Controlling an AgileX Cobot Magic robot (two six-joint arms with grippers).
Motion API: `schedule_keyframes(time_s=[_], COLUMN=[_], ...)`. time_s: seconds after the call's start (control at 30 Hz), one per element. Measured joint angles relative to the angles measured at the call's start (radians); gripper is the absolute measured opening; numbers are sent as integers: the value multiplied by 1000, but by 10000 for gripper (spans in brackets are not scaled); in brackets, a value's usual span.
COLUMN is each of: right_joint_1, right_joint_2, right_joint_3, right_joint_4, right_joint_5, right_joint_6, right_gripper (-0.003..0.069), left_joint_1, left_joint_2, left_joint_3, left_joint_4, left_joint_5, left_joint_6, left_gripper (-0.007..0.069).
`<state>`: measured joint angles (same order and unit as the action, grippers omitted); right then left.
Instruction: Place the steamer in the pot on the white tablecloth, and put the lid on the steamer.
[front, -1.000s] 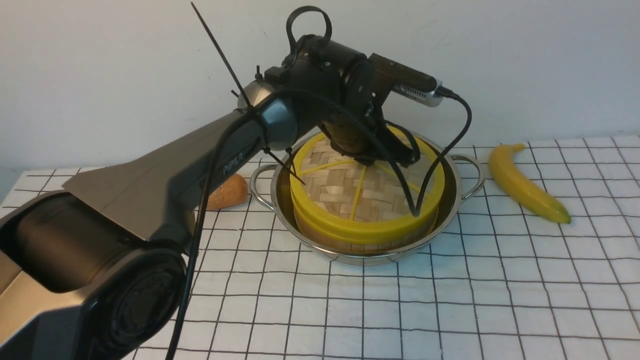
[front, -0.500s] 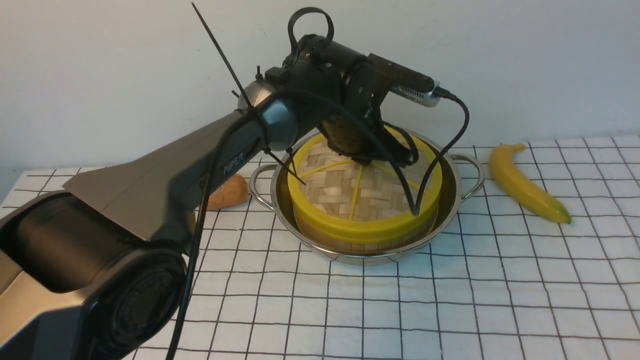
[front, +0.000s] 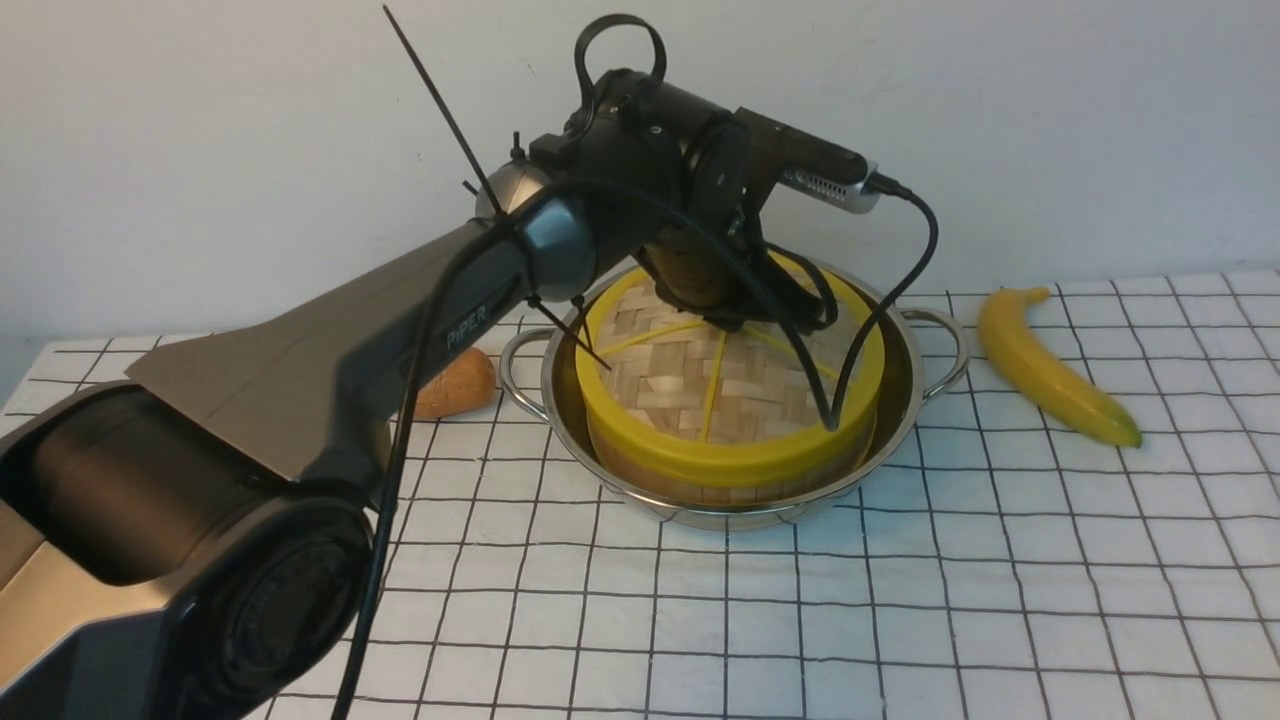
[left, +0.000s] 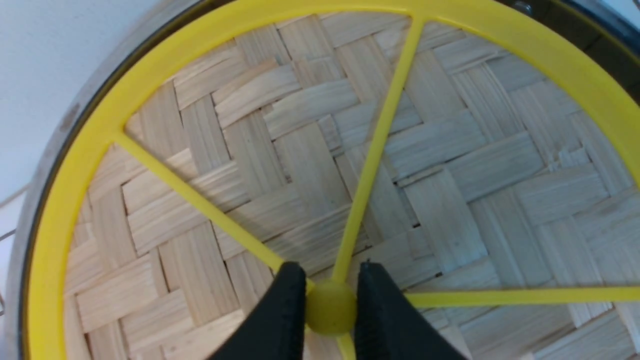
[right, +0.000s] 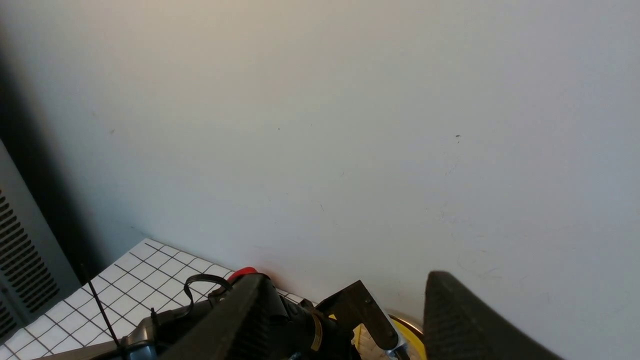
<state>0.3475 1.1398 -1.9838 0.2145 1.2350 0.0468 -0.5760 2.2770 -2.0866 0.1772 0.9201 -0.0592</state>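
Steamer (front: 720, 488) sits inside the pot (front: 905, 385), which stands on the white tablecloth (front: 900, 600). Lid (front: 690, 385) lies level on the steamer's rim. Left gripper (left: 331, 277) is over the lid's centre, jaws narrow, pinching the yellow hub from both sides. Right gripper (right: 345, 280) faces the wall, jaws wide, holding nothing. Banana (front: 1050, 370) lies right of the pot, potato (front: 455, 385) left.

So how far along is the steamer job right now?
Done: the steamer sits in the pot on the white tablecloth, with the lid lying on it. In hand: the left tool is shut on the lid's centre knob. Left: opening the tool and lifting away.
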Motion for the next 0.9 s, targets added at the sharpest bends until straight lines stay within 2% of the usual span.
schedule_keyframes(time_s=[0.3,0.47,0.57,0.6,0.7,0.83,0.9], right_joint_1=[0,0,0,0,0,0,0], right_joint_2=[0,0,0,0,0,0,0], right_joint_3=[0,0,0,0,0,0,0], right_joint_4=[0,0,0,0,0,-5,-19], right_joint_5=[0,0,0,0,0,0,0], right_joint_6=[0,0,0,0,0,0,-2], right_gripper=[417,417,417,417,417,417,417], left_joint_1=[1,1,1,1,1,1,1], left_joint_2=[0,0,-5,-16,-54,-131,-181], left_joint_3=[0,0,0,0,0,0,-1], left_joint_4=[-1,38,66,93,156,258,311], left_joint_5=[9,32,47,62,99,169,237], left_joint_6=[-1,-1,-1,-1,-1,-1,-2], left_gripper=[136,311,390,449,504,512,477])
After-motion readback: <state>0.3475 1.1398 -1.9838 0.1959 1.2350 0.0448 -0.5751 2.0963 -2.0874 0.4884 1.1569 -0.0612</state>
